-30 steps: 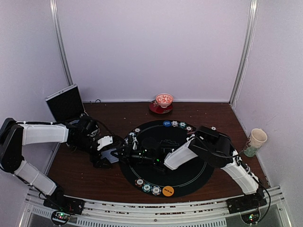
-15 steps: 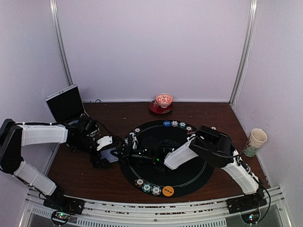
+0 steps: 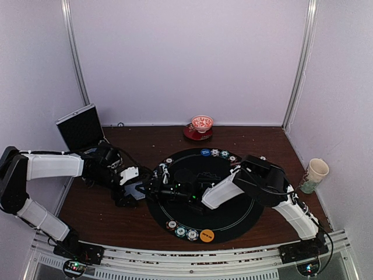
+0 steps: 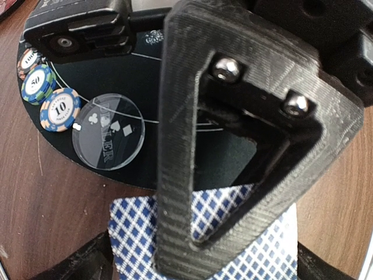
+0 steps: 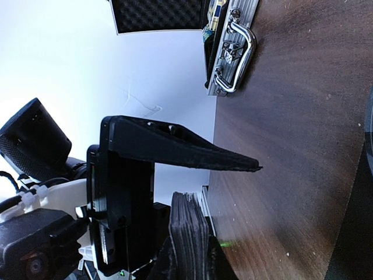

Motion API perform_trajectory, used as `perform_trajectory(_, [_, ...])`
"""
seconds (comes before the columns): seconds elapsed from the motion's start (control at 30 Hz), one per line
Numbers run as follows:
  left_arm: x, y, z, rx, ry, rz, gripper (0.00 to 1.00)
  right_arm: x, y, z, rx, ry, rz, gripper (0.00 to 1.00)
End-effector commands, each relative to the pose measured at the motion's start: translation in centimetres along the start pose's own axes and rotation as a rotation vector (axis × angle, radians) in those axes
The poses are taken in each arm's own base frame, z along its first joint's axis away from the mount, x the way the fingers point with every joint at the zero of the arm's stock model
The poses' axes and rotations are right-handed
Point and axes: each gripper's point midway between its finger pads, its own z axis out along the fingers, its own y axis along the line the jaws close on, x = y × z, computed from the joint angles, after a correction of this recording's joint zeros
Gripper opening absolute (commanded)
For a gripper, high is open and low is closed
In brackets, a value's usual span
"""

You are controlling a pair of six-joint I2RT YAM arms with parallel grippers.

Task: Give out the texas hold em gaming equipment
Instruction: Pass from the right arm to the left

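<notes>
While the left fingers (image 4: 81,263) stand spread wide | card deck (image 4: 135,228) lies between them | right fingers (image 4: 175,146) clamp it

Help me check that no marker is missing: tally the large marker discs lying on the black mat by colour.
Blue disc: 1
Orange disc: 1
Clear disc: 1
Total: 3 in view
</notes>
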Motion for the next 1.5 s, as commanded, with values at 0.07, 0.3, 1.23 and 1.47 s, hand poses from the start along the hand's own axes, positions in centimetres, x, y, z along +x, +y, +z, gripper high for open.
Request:
perform_trajectory(0.07, [-0.3, 0.3, 0.6, -0.003, -0.022, 0.002, 0.93, 0.1, 2.9, 0.3, -0.085, 0.001, -0.024, 0.0])
perform_trajectory(0.3, [-0.4, 0.3, 0.3, -0.017, -0.031, 0.004, 0.72, 0.1, 2.3, 0.3, -0.067, -0.002, -0.024, 0.0])
perform_trajectory(1.23, [-2.3, 0.3, -0.1, 0.001, -0.089, 0.027, 0.51, 0.1, 1.4, -1.8, 0.095, 0.024, -0.152, 0.47])
perform_trajectory(1.47, [-3.3, -0.4, 0.8, 0.04, -0.087, 0.066, 0.52, -0.5, 1.0, -2.4, 0.148, 0.024, -0.178, 0.48])
